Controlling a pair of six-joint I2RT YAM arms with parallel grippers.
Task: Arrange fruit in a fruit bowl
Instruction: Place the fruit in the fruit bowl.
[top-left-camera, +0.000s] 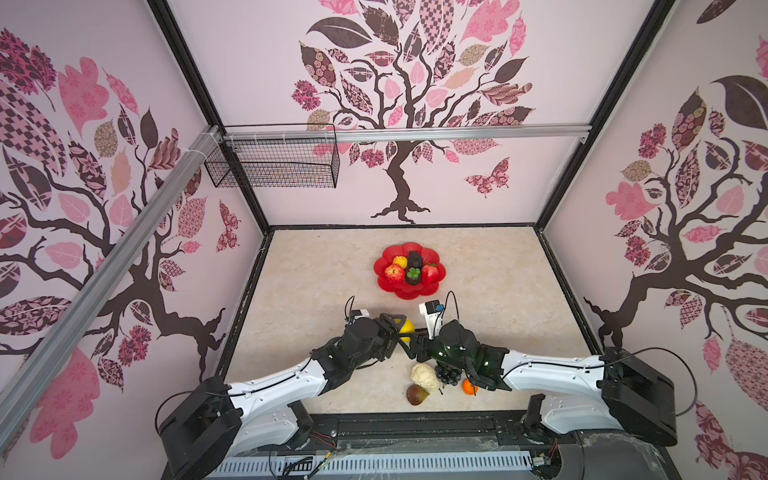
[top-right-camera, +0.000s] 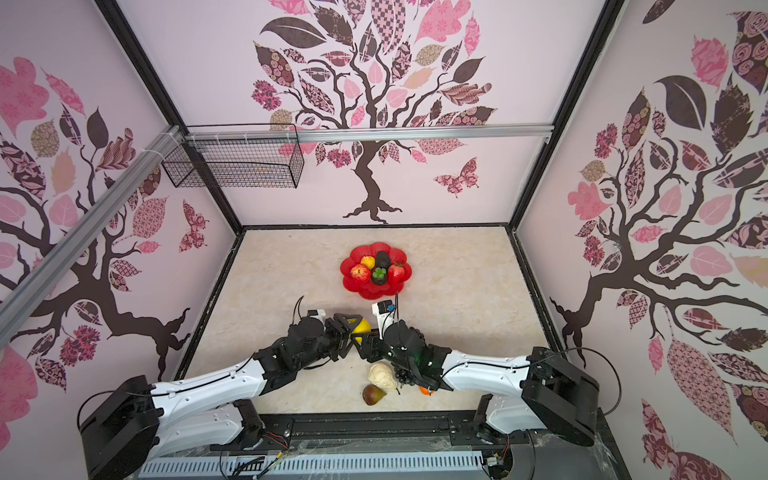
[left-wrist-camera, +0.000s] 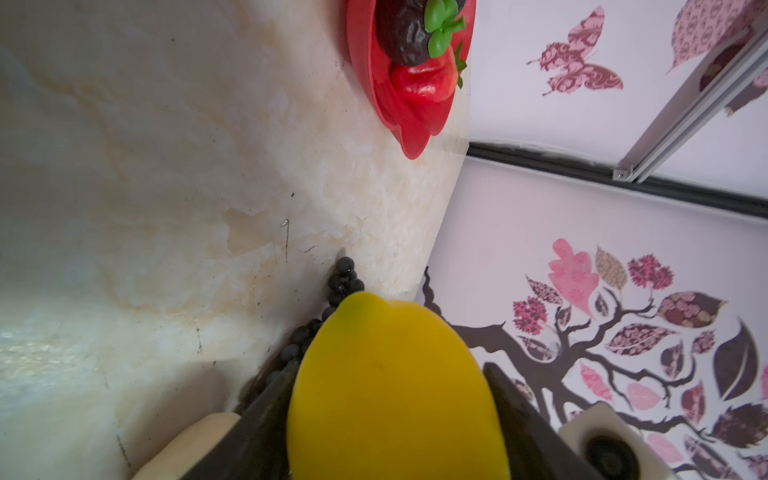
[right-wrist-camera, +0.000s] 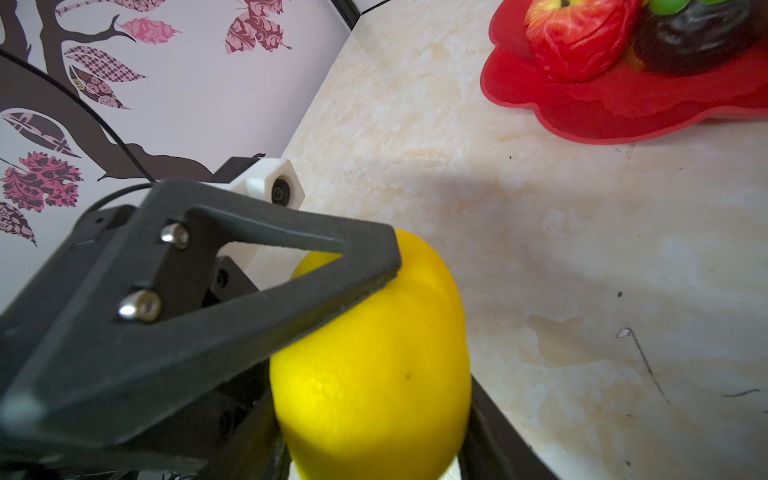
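The lemon (top-left-camera: 407, 325) hangs off the counter (top-left-camera: 498, 291) about its middle, caught between both arms. The fruit bowl (top-left-camera: 395, 289) lies beyond it toward the far edge.

The right pincer (right-wrist-camera: 374, 415) is closed around one end of the lemon, a finger on either flank. The left pincer (left-wrist-camera: 388, 365) straddles the other end, and one of its triangular fingers (right-wrist-camera: 249, 311) lies against the peel. Whether that pincer presses or merely touches cannot be told.

The lemon is a toy and probably light, with a firm skin that should not dent. Its peel looks smooth and glossy, and the body tapers to a nub at each end. A grip near a tip would likely squeeze it out like a pip, so the safest hold is across the fat middle, pads flat on opposite flanks.

The bowl already carries the apple (top-left-camera: 394, 273), the strawberry (top-left-camera: 430, 272) and some dark fruit, and its bare red rim toward the near edge looks the easiest place to set the lemon. The dish is shallow, so a round piece may roll. The cream knobbly piece (top-left-camera: 424, 376), the grape bunch (top-left-camera: 448, 374), an orange (top-left-camera: 469, 387) and the fig (top-left-camera: 417, 395) wait by the near edge.
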